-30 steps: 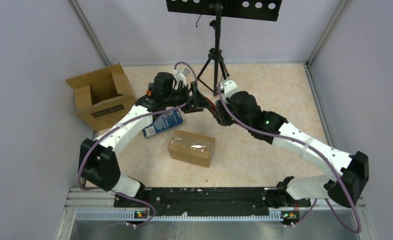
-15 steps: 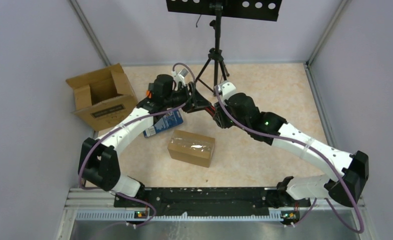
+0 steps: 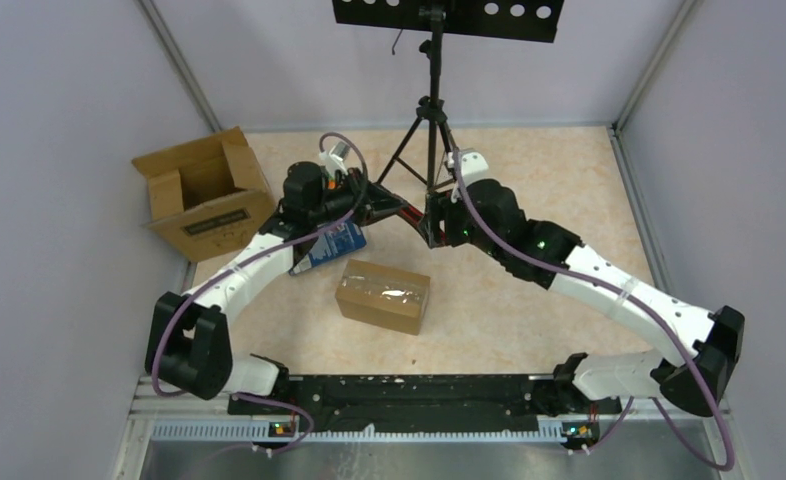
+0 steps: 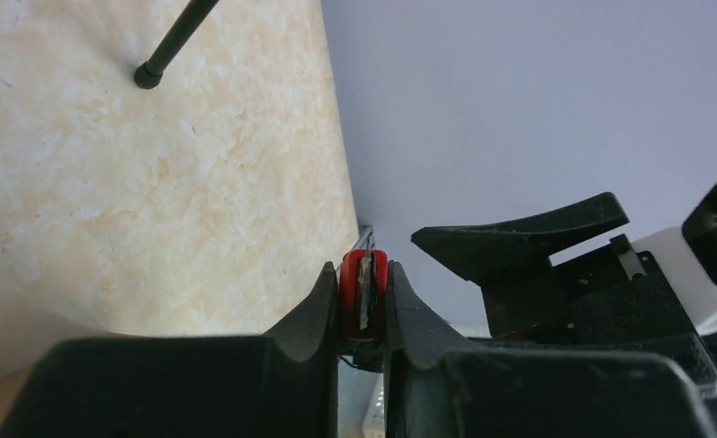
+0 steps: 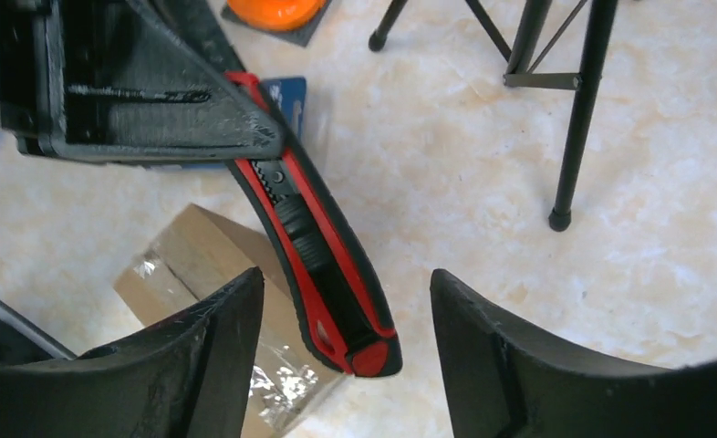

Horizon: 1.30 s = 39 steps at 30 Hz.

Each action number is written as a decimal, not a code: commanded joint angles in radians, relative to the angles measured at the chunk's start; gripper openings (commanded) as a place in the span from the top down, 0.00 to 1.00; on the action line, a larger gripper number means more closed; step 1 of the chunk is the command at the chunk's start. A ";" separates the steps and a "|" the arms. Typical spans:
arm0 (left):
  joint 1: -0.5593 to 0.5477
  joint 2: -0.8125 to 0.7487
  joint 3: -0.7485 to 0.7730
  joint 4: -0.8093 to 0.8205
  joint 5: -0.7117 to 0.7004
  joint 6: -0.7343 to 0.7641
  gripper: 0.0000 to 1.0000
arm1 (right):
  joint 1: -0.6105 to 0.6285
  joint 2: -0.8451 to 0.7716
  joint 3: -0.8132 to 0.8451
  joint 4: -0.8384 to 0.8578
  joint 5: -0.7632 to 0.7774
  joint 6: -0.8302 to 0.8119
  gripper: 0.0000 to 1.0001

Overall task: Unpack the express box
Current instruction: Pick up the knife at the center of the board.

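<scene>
The express box (image 3: 384, 296) is a small brown carton sealed with clear tape, lying in the middle of the floor; the right wrist view shows it (image 5: 195, 251) below the jaws. A red-and-black utility knife (image 5: 323, 246) hangs in the air above it. My left gripper (image 3: 367, 205) is shut on the knife's front end, and the left wrist view shows the red knife (image 4: 364, 290) pinched between its fingers. My right gripper (image 5: 346, 283) stands open around the knife's butt end without touching it.
An open, empty-looking cardboard carton (image 3: 204, 195) sits at the far left. A blue packet (image 3: 331, 245) lies beside the express box. A black tripod (image 3: 429, 130) stands at the back, its legs (image 5: 574, 109) close to my right gripper. An orange object (image 5: 277, 9) sits behind.
My left gripper has closed on the knife while my right gripper has opened and let go of it. The left arm has shifted a little to the left.
</scene>
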 commanded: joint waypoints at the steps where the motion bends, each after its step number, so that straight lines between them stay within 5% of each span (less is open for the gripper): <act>1: 0.049 -0.095 -0.081 0.295 -0.020 -0.213 1.00 | 0.002 -0.077 0.035 0.075 0.092 0.263 0.34; 10: 0.058 -0.104 -0.128 0.566 -0.070 -0.400 1.00 | 0.001 -0.185 -0.138 0.373 0.065 0.499 0.36; 18: 0.057 -0.135 -0.136 0.570 -0.093 -0.405 1.00 | 0.001 -0.231 -0.214 0.490 0.086 0.568 0.42; 27: 0.052 -0.191 -0.090 0.375 -0.149 -0.266 1.00 | 0.002 -0.319 -0.296 0.507 0.150 0.586 0.42; 39: 0.007 -0.197 -0.109 0.464 -0.163 -0.317 1.00 | 0.001 -0.217 -0.303 0.694 0.048 0.614 0.48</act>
